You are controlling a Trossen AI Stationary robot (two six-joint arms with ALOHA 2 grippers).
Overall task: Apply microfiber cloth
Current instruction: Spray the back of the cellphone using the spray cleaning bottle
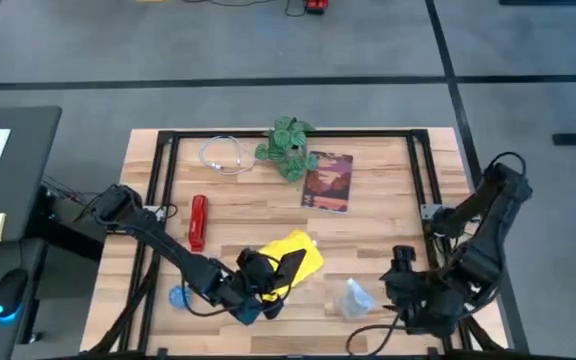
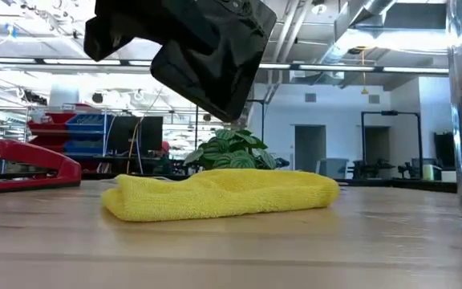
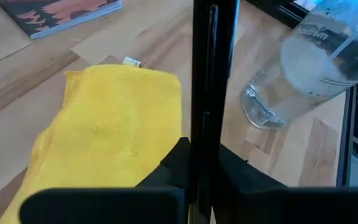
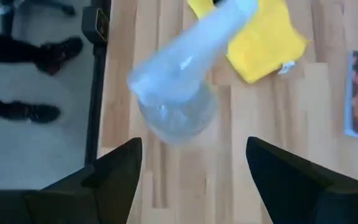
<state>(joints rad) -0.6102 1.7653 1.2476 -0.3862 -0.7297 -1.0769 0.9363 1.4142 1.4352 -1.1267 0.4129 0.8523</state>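
I read no complete word anywhere. The clear bottle (image 3: 319, 59) carries pale lettering in my left wrist view, and small print in the low view, both illegible.

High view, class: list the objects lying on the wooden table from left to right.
Small blue object → red stapler → white cable → microfiber cloth → dark red book → clear bottle.
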